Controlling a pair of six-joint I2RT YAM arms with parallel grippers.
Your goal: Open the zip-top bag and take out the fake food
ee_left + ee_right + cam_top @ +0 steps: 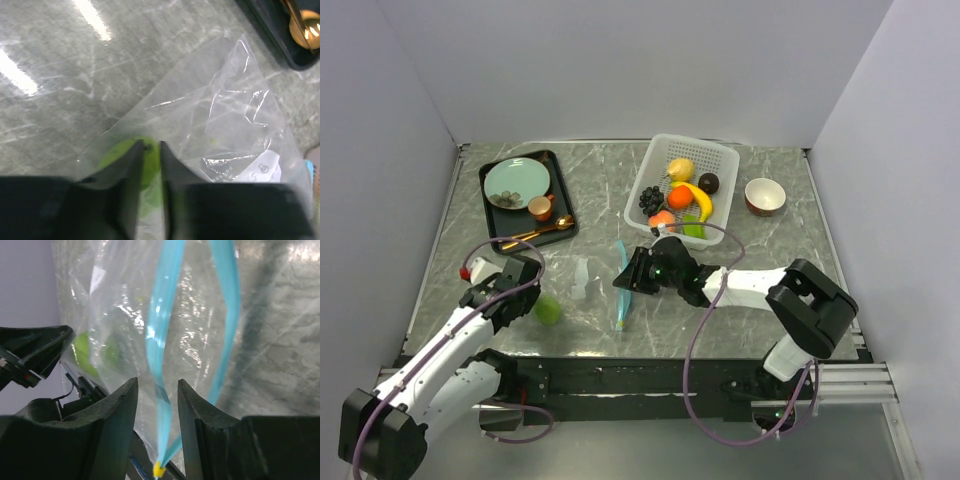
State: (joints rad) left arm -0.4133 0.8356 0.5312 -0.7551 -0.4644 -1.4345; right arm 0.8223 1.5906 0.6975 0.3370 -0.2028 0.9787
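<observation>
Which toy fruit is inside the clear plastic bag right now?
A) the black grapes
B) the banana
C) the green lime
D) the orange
C: the green lime shows through the clear zip-top bag, while the banana, orange and grapes lie in the white basket.

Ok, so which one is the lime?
Start at the grey marble table. Near its front edge, by the left hand, lies a clear bag. The lime is the small green ball inside it, the only fruit outside the white basket.
</observation>
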